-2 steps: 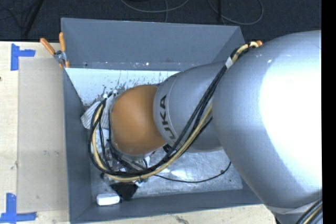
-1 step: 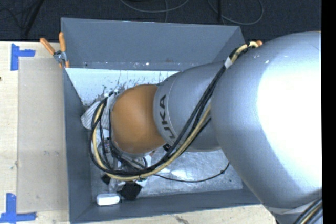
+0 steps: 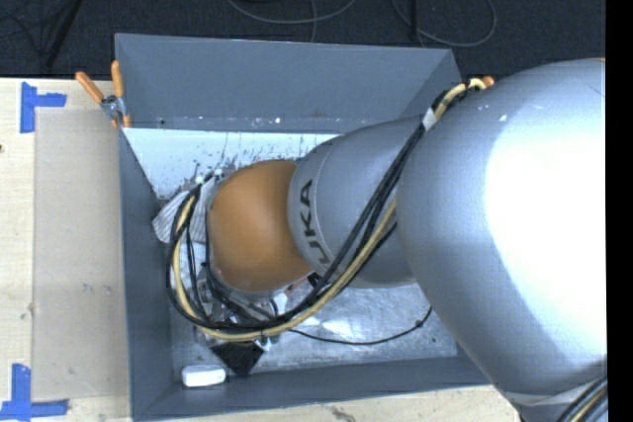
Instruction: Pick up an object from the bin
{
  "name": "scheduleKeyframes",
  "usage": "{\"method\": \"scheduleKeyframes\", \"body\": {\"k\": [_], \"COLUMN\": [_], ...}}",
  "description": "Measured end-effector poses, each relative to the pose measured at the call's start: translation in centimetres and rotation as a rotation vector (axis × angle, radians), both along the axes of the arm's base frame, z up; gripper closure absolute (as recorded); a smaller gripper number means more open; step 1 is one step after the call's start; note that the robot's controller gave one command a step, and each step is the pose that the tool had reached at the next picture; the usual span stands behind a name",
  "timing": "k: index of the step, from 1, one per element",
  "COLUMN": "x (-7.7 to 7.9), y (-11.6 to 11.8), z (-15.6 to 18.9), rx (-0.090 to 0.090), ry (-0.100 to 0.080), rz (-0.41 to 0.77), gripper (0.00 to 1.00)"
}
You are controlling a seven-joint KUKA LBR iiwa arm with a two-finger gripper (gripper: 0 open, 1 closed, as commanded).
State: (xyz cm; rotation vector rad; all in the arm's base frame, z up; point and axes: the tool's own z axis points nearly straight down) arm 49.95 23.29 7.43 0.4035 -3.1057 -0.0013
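Observation:
My gripper (image 3: 226, 309) is low in the left half of the bin, and just part of its body shows under the arm's orange cover. A black wedge-shaped piece (image 3: 237, 355) lies just below it on the bin floor, and I cannot tell whether the two touch. A small white oblong block (image 3: 203, 376) rests by the bin's front wall, left of the wedge. A pale striped, crumpled thing (image 3: 178, 211) sticks out at the upper left of the cover.
The big silver arm and its orange cover span the bin from the right and hide most of the floor. Yellow and black cables loop round the cover. A strip of bare floor shows along the front and left walls.

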Motion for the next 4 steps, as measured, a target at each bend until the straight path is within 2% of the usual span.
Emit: {"method": "scheduleKeyframes", "body": {"k": [1, 2, 3, 4], "x": [0.39, -0.05, 0.39, 0.39], "y": [-0.08, -0.01, -0.06, -0.08], "z": [-0.14, -0.02, -0.14, -0.14], "rx": [0.006, -0.001, 0.006, 0.006], "ry": [-0.019, 0.002, -0.019, -0.019], "rz": [-0.004, -0.001, -0.005, -0.006], "gripper": [0.00, 1.00, 0.00, 0.00]}}
